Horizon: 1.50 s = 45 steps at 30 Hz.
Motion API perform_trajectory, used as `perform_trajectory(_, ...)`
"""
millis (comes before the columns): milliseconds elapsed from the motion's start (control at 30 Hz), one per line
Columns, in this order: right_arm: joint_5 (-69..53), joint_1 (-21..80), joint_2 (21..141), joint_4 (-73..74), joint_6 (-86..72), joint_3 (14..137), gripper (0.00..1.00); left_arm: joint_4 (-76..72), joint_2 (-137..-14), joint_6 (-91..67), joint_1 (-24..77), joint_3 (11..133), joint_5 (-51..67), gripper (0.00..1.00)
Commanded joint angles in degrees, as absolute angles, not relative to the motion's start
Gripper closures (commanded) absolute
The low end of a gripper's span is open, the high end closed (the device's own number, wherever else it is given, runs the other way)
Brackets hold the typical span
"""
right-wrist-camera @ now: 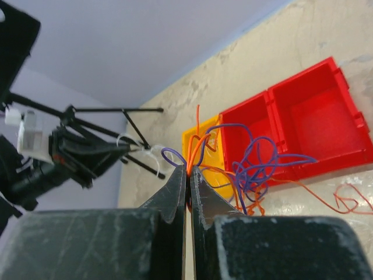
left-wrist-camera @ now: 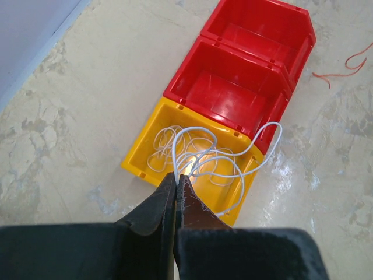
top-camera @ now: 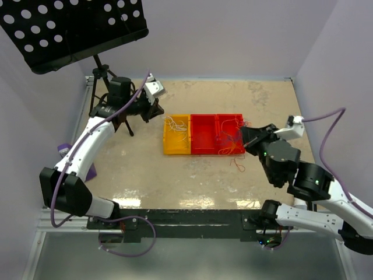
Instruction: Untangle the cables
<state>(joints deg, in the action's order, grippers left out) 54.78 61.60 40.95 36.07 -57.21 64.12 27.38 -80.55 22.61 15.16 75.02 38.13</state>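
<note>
Three open bins stand in a row at the middle of the worktop [top-camera: 145, 175], touching side to side.

- Yellow bin [top-camera: 168, 147] [left-wrist-camera: 145, 158]: left end of the row. It holds the white cable.
- Middle red bin [top-camera: 204, 139] [left-wrist-camera: 224, 96]: nothing can be made out on its floor.
- Right red bin [top-camera: 230, 118] [left-wrist-camera: 262, 32]: right end of the row, with the coloured tangle over its right part.

Cables, by colour:

- White cable [top-camera: 175, 125] [left-wrist-camera: 205, 153]: several loose loops inside the yellow bin. One loop reaches over the rim on the side of the middle red bin. The strands rise together to the left fingertips.
- Purple and red-orange tangle [top-camera: 233, 143] [right-wrist-camera: 256, 166]: purple loops wound through red-orange strands. It hangs from the right fingertips above the right end of the row and spills past the near rim.
- Trailing end of the red-orange strands [top-camera: 238, 165] [left-wrist-camera: 344, 67] [right-wrist-camera: 344, 201]: lies curled on the worktop just near of the right red bin, still joined to the tangle.

Arms:

- Left fingers [top-camera: 152, 109] [left-wrist-camera: 166, 195]: raised at the far left corner of the yellow bin, pressed together and pinching the white cable at the tips.
- Right fingers [top-camera: 247, 139] [right-wrist-camera: 175, 195]: at the right end of the right red bin, pressed together and clamped on the purple and red-orange tangle.

Other:

- Music stand [top-camera: 76, 29]: a black perforated plate on a tripod at the far left, behind the left arm.
</note>
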Motion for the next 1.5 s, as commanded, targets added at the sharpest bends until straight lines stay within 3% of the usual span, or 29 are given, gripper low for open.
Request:
perform_trajectory(0, 49.8, 61.7, 41.0, 29.0, -55.9, 61.4, 1.00, 18.2, -82.7, 17.8, 16.2, 74.4, 39.2, 1.00)
perform_trajectory(333, 45.9, 61.7, 39.5, 25.7, -58.4, 55.6, 1.00, 5.8, -87.4, 11.3, 18.9, 68.3, 41.3, 1.00)
perform_trajectory(667, 43.7, 61.7, 36.7, 27.0, -61.0, 51.7, 1.00, -3.4, -93.1, 6.2, 19.9, 62.7, 23.1, 1.00)
perform_trajectory(1067, 42.4, 61.7, 37.5, 26.5, -61.6, 50.8, 1.00, -6.8, -98.5, 6.4, 25.2, 61.8, 10.6, 1.00)
perform_trajectory(1167, 42.1, 61.7, 37.4, 26.9, -61.8, 50.9, 1.00, -5.9, -100.0, 7.4, 25.9, 62.6, 9.3, 0.87)
perform_trajectory(1267, 41.8, 61.7, 37.4, 27.2, -61.9, 50.8, 1.00, -4.8, -100.0, 8.4, 26.4, 62.8, 8.9, 0.66)
perform_trajectory(1467, 41.6, 61.7, 38.2, 26.9, -62.0, 50.3, 1.00, -1.4, -96.2, 9.3, 26.4, 64.6, 9.9, 0.37)
